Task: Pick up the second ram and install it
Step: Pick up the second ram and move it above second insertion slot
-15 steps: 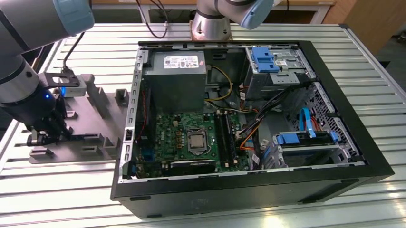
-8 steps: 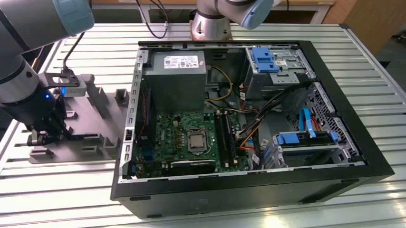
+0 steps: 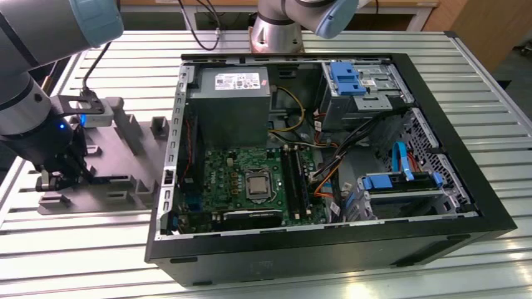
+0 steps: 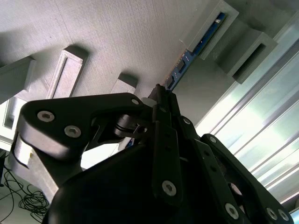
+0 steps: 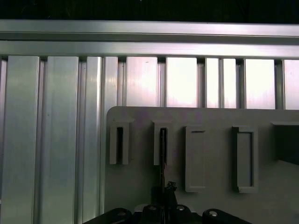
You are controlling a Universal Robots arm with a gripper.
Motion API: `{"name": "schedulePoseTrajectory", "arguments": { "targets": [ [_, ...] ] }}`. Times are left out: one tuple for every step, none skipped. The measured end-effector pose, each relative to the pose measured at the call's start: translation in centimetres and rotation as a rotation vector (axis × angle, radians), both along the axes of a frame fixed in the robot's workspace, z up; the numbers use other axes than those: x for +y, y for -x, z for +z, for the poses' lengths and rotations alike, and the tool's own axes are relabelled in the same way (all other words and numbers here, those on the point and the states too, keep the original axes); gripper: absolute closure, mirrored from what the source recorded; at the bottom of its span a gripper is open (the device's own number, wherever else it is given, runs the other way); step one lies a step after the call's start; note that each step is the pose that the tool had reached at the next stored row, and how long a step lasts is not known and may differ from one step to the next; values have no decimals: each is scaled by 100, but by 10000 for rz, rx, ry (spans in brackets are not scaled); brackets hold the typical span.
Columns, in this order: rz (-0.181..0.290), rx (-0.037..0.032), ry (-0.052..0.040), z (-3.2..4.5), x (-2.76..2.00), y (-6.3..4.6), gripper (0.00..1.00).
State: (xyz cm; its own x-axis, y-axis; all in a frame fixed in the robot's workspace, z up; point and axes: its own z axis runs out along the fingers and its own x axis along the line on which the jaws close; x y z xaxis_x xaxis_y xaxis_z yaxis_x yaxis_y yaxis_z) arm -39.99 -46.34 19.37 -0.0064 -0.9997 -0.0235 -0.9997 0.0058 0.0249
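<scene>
Slatted aluminium worktop (image 3: 99, 249) carries an open computer case (image 3: 332, 252) at centre and a grey moulded tray (image 3: 124, 156) on the exterior view's left, with the arm's tool (image 3: 52, 182) lowered over the tray's near part. In the second wrist view the second ram (image 4: 179, 71) stands on edge in a tray slot. The tool's fingers are drawn narrow, closed on the stick's upper edge.

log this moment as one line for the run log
stage: pick | gripper: shut on second ram | second ram: seated in grey tray slot | tray: at exterior view's left of open computer case
</scene>
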Motion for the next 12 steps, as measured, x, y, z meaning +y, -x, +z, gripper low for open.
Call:
{"name": "schedulePoseTrajectory", "arguments": {
  "targets": [
    [0,1,0,5,0,0,86],
    [0,3,2,13,0,1,86],
    [0,3,2,21,0,1,86],
    [0,2,1,29,0,1,86],
    [0,2,1,40,0,1,86],
    [0,2,2,50,0,1,86],
    [0,3,2,60,0,1,86],
    [-1,2,2,71,0,1,86],
    [0,2,1,80,0,0,86],
    [-1,2,2,91,0,1,86],
    [-1,2,1,103,0,0,86],
    [0,3,2,116,0,0,86]
  ]
}}
